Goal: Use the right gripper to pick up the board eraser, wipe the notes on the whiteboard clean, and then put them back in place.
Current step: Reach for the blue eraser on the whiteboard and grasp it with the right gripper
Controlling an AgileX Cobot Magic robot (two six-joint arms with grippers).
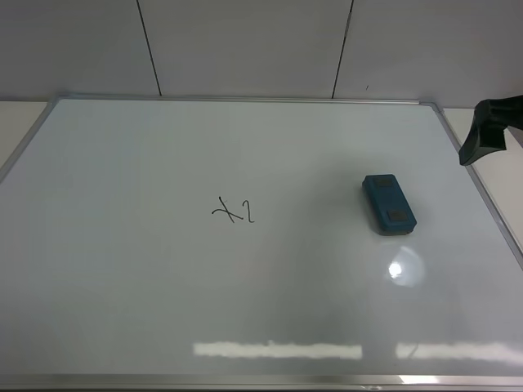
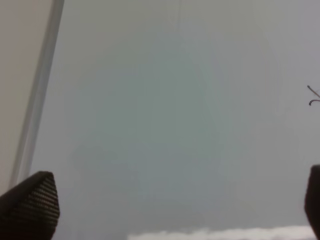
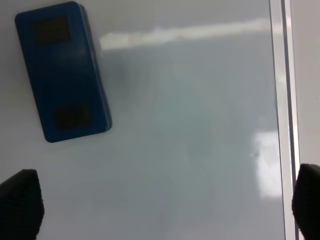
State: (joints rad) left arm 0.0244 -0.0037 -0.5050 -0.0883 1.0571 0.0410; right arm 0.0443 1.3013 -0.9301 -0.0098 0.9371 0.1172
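The whiteboard [image 1: 122,286] lies flat, filling the view; the right gripper [image 3: 164,207] hovers near its right frame, jaws wide apart, empty; the board eraser [image 1: 389,204] lies right of centre, long axis far-to-near, near end angled slightly rightward; the notes [image 1: 234,211] sit well apart, leftward.

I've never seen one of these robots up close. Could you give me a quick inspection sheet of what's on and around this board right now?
Surface: whiteboard, glossy white, silver frame, patches of glare.
Job's things: teal board eraser lies on the board, right of middle, untouched; notes, a small black scribble near the middle, not yet wiped.
Clutter: nothing seen.
Grippers: right gripper open, empty, apart from the eraser, by the board's right frame; left gripper open, empty, by the board's left frame.
Cables: nothing seen.
Surroundings: pale wall panels with dark seams behind the board.
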